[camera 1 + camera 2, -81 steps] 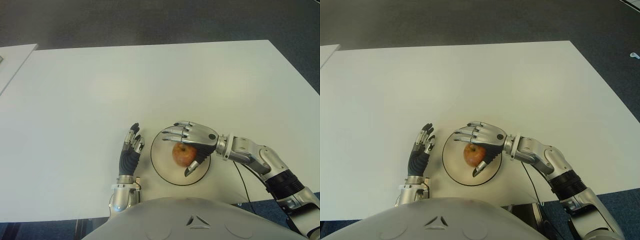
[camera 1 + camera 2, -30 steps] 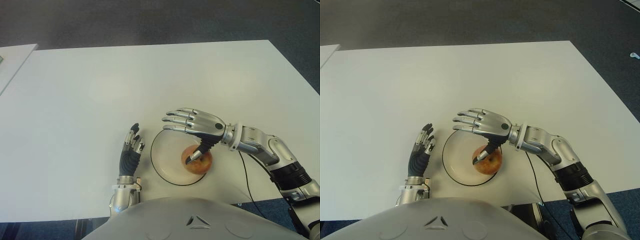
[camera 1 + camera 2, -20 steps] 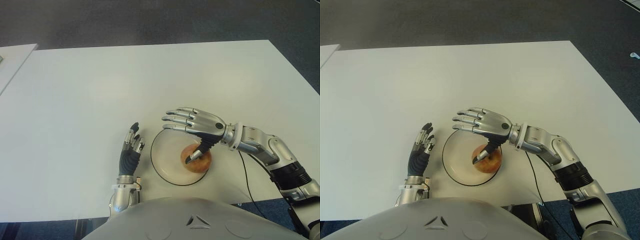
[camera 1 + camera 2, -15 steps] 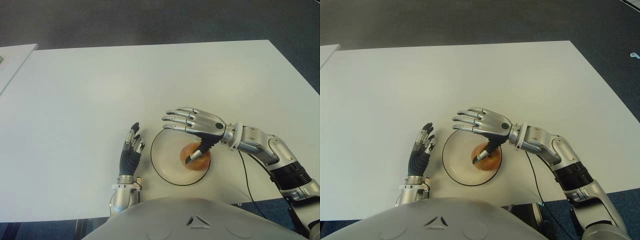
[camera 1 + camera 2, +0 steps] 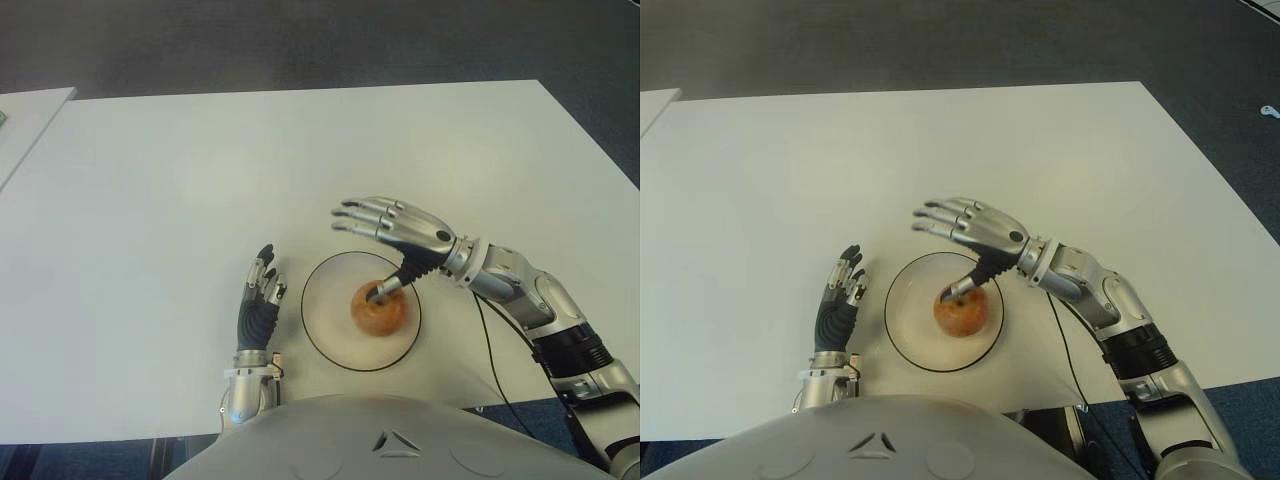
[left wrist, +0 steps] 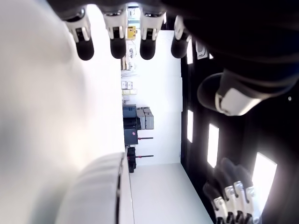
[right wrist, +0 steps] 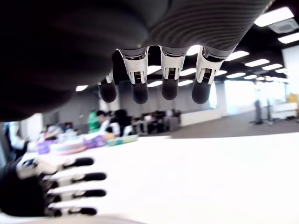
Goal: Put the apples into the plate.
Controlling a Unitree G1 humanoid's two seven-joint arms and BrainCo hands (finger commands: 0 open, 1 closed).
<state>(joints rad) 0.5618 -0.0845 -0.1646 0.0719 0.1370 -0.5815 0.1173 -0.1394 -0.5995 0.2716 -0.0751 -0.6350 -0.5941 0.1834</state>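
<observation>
My right robot hand (image 5: 385, 245) hovers open over the apple (image 5: 379, 307) in the plate (image 5: 325, 320); my left robot hand (image 5: 260, 305) waits open beside it.

The right robot hand (image 5: 395, 228) was stretched out from the robot's right side, its silver forearm angled inward toward the middle. Its four fingers (image 5: 360, 214) were extended and slightly fanned, holding nothing, while the dark thumb (image 5: 392, 285) pointed downward beneath the palm. The left robot hand (image 5: 260, 300) showed close to the torso on the robot's left, palm turned inward, its dark fingers (image 5: 263, 271) straight, close together and pointing away from the body, also holding nothing.
</observation>
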